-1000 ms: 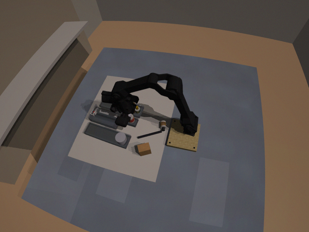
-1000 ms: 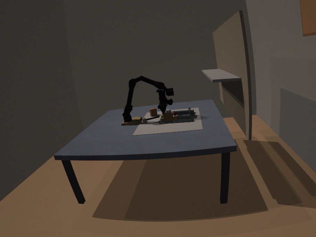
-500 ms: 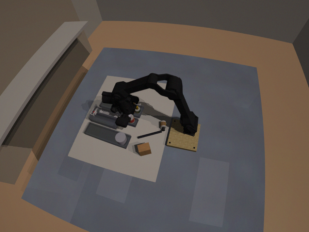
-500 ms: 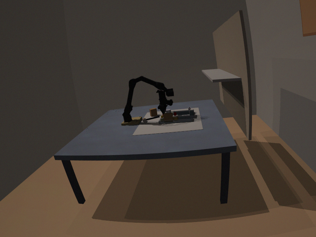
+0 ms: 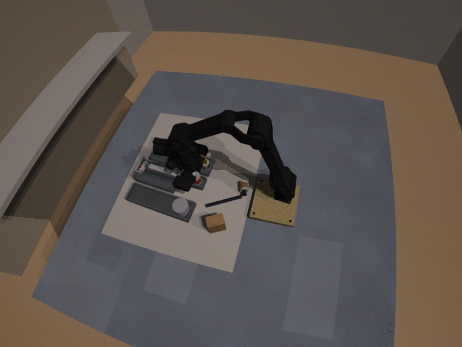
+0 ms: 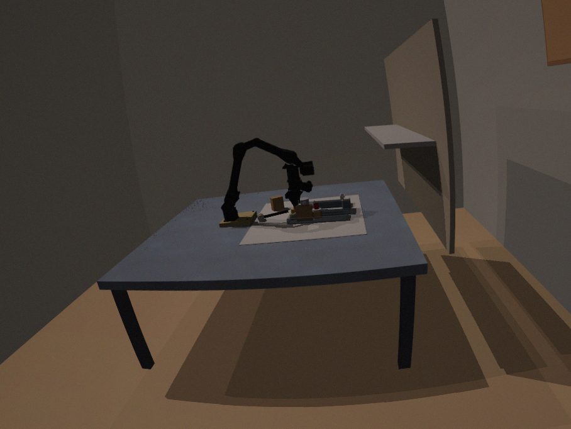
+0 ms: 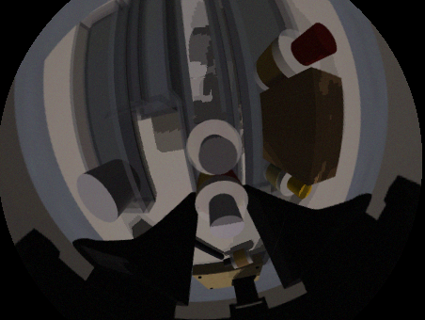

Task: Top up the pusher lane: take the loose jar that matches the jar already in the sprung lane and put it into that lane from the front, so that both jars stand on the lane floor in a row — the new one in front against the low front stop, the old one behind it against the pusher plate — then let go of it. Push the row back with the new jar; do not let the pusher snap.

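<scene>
My gripper [image 7: 219, 193] [image 6: 295, 206] is shut on a white-shouldered jar [image 5: 198, 180] [image 7: 201, 200] with a grey cap; its red label shows in the top view. The jar is upright at the front end of the sprung lane [image 5: 154, 180]. Whether its base rests on the lane floor is hidden. The lane jar [image 7: 214, 127], also white-shouldered with a grey cap, stands directly behind it, in line. The two look very close; contact cannot be told. A sliver of red and amber shows between them. The pusher plate behind the lane jar is not clearly visible.
A wide grey-white jar [image 5: 180, 206] [image 7: 99, 195] stands in the left lane. In the right lane are a red-capped jar [image 7: 272, 63], a brown box [image 7: 301, 122] and a yellow-capped bottle [image 5: 205, 164]. An orange-labelled bottle [image 5: 244, 185], black rod [image 5: 224, 201] and wooden block [image 5: 215, 223] lie nearer the base.
</scene>
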### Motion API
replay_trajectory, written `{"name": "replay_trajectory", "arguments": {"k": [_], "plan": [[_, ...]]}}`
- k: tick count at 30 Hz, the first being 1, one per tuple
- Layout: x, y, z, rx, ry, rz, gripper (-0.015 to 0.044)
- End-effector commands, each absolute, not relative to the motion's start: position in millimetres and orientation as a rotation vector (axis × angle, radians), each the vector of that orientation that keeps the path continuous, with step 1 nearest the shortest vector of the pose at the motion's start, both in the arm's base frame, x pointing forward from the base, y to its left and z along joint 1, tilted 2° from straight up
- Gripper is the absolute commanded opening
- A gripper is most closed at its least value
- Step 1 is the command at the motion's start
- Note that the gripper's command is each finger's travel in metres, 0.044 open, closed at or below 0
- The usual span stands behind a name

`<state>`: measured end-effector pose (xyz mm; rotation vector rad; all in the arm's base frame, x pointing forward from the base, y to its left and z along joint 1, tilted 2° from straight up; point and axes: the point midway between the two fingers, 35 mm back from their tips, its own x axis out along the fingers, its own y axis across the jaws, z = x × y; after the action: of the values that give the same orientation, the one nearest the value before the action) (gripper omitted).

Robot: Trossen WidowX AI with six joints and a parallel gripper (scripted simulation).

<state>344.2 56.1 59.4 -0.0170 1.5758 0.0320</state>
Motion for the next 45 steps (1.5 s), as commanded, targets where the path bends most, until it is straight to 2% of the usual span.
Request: {"name": "replay_trajectory", "arguments": {"k": [1, 45], "plan": [[347.4, 56.5, 56.9, -0.017, 1.564, 0.034, 0.0], [343.8, 56.4, 49.0, -0.017, 1.564, 0.034, 0.0]]}}
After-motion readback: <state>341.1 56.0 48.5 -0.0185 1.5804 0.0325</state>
